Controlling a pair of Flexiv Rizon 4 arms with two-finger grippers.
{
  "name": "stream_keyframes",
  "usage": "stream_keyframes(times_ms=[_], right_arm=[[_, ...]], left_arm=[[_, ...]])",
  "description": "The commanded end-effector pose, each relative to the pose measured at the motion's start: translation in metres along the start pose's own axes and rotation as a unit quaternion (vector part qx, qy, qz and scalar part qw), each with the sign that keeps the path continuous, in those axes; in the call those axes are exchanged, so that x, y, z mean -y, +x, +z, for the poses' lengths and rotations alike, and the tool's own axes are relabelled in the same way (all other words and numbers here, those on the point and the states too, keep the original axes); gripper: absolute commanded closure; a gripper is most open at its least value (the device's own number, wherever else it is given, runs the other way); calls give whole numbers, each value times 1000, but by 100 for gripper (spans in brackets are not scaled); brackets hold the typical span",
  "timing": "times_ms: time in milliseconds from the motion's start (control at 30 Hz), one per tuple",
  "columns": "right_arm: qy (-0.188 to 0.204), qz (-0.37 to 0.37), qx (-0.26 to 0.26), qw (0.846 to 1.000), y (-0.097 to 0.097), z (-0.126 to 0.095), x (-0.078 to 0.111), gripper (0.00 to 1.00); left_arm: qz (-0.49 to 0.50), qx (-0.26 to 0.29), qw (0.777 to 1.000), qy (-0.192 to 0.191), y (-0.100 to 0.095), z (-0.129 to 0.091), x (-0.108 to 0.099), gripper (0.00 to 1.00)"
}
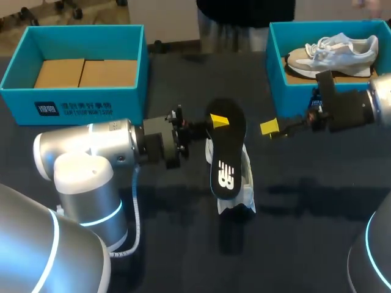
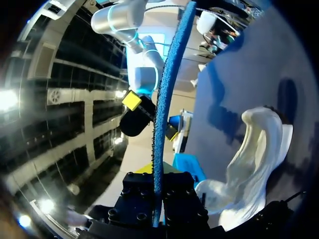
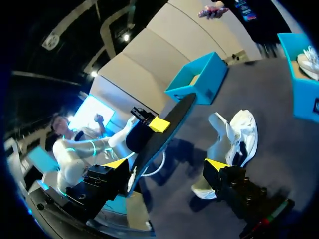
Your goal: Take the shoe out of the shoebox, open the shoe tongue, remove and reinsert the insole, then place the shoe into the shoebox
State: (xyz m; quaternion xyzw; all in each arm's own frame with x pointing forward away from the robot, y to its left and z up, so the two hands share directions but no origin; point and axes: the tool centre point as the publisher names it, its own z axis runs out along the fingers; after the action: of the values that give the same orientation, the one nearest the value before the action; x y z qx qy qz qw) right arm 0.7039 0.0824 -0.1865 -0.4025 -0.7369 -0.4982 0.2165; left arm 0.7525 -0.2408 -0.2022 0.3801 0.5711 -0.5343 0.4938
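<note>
Fingers on the left gripper [image 1: 215, 121] are pressed together on the black insole [image 1: 226, 149]. They pinch it near one end, so most of its length hangs free above the white shoe [image 1: 237, 186]. That shoe lies loose on the table [image 1: 305, 232], directly under the insole, and neither gripper touches it.

The risk I see is in the reinsertion. With so narrow a grip, the insole could swivel or slip. Pushed into a shoe that nothing steadies, it could buckle at the collar or shove the shoe aside.

Farther out, the right gripper [image 3: 167, 164] stands wide open and holds nothing, close to the insole but apart from it. Beyond are the empty box [image 1: 73, 110] and a second box [image 1: 278, 91] containing another shoe [image 1: 333, 52].
</note>
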Motion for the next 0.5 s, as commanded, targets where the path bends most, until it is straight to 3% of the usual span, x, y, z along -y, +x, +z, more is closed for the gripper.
stream_keyframes(times_ms=[33,100,267,500], right_arm=[[9,-92,26,995,0,-12,-1,0],[55,-155,61,985,0,-13,-2,0],[38,-276,67,958,1,-23,3,0],[48,-292,62,953,-4,-30,6,0]], left_arm=[[-81,-44,996,10,-1,-8,1,100],[-120,-54,991,14,-2,-13,3,100],[-216,-71,973,33,-7,-22,11,100],[-311,-83,946,49,-12,-27,18,100]])
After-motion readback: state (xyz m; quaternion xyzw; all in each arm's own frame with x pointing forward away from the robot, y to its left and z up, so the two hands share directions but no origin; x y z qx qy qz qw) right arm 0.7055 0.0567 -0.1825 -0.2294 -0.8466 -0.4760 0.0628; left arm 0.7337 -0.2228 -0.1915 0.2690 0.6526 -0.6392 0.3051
